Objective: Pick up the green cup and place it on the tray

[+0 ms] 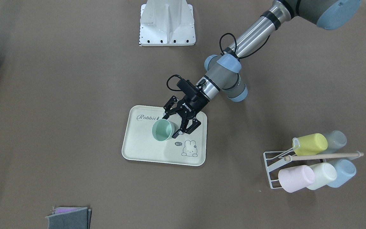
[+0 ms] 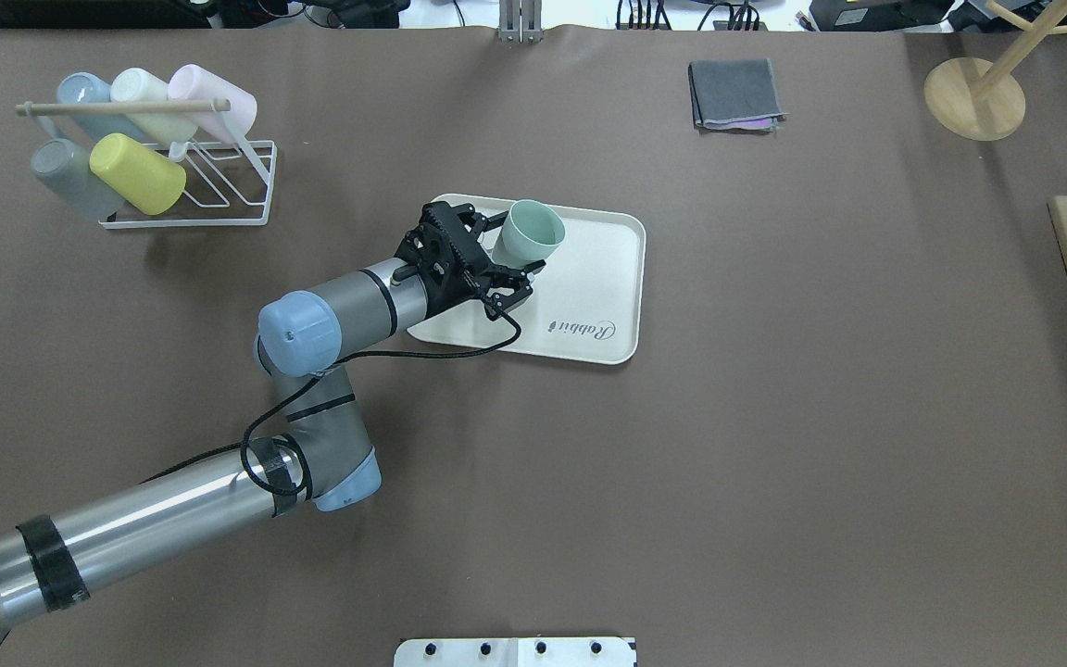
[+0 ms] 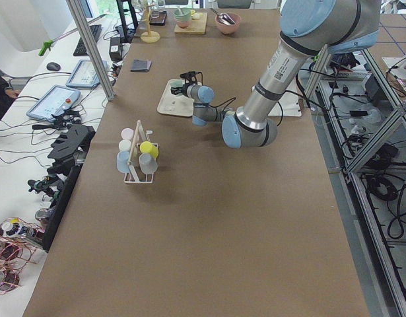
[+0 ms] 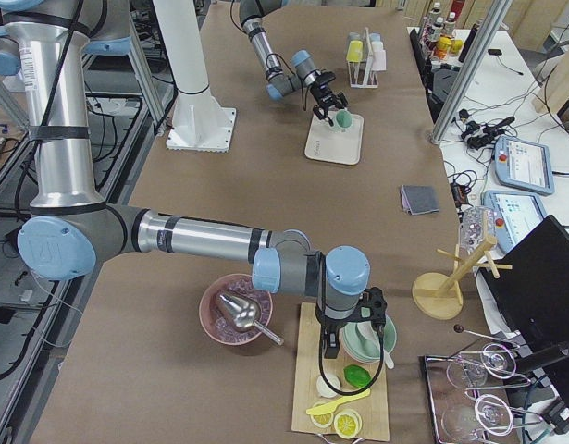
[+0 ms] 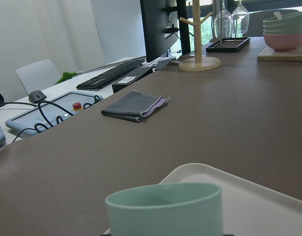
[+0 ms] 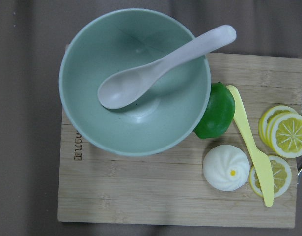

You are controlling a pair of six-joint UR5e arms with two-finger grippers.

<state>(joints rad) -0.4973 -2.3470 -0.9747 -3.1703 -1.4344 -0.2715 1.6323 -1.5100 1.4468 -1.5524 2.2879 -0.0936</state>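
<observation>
The left gripper (image 1: 179, 122) has its fingers spread around the green cup (image 1: 163, 129), which is still tilted over the tray (image 1: 145, 149); placement isn't done yet, so setting it upright comes before a straight retreat, clear of the cup

The left arm (image 2: 172, 519) is a brushed silver tube banded with black tape, its grey joints closed by pale blue caps. A black cable loops along it to a black camera block at the wrist. The left gripper (image 1: 174, 119) is black, with linked fingers and small white lettering on its body. The right arm (image 4: 191, 236) has the same silver tube, grey joints and blue caps. The base mount (image 1: 167, 23) is white, with a row of dark bolt holes.
</observation>
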